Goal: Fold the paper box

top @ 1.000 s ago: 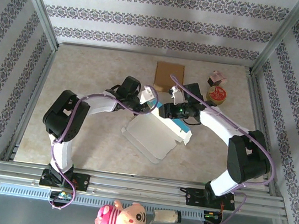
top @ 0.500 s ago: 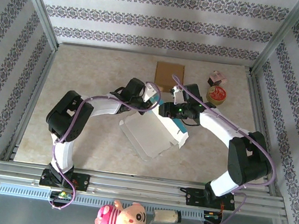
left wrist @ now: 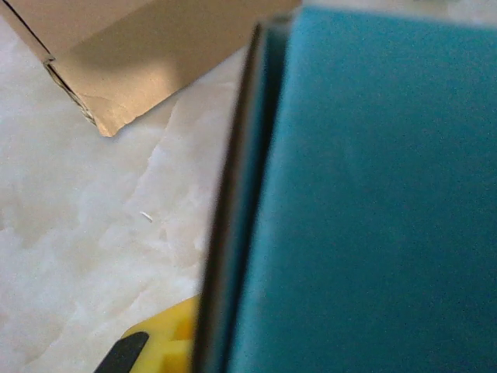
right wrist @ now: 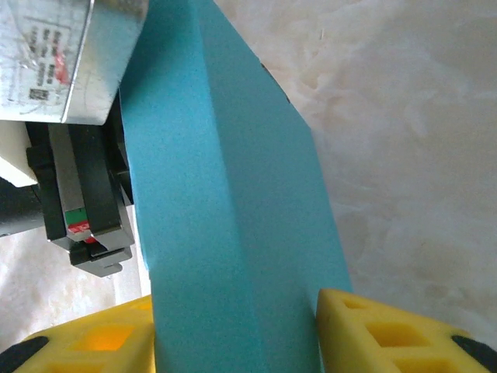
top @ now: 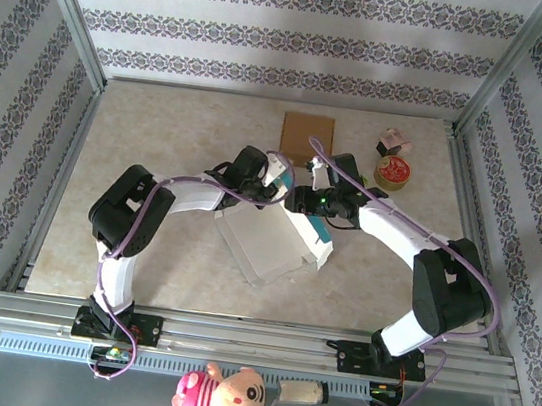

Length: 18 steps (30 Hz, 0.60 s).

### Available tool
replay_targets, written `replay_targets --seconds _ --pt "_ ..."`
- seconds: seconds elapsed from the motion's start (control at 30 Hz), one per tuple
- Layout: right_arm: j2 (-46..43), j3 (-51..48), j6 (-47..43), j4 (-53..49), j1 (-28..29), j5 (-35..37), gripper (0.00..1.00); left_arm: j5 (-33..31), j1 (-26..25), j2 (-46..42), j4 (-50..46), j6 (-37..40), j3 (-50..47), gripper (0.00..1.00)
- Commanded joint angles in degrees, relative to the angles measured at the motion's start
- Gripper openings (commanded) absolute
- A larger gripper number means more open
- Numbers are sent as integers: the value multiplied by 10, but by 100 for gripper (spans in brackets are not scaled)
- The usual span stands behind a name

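Paper box [top: 267, 246] pulled left; left end effector [top: 272, 188], right end effector [right wrist: 233, 330] clamping it.

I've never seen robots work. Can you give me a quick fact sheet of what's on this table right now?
Job: folding the paper box, mid-table
Left gripper: shut, seemingly on the box's edge
Right gripper: clamped on the box's teal side
Far edge of table: brown cardboard sheet, round tin, small box
Front rail: plush doll
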Motion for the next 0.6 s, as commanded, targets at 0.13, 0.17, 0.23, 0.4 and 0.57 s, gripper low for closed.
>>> replay_targets --seconds 0.13,0.17,0.23,0.4,0.57 --pt "-7 -19 11 -30 11 11 49 -121 -11 7 70 -36 -50 0" --pt "-9 -19 12 -31 11 11 49 -123 -11 2 83 -40 -59 0" --pt "-14 -15 10 -35 11 11 50 -117 -10 -7 91 -46 -64 20" --pt "-26 -8 2 -45 11 14 50 -68 -7 -37 46 -51 -51 25" --pt "-26 -10 0 -44 11 14 50 -17 -3 -64 28 -53 -55 28"
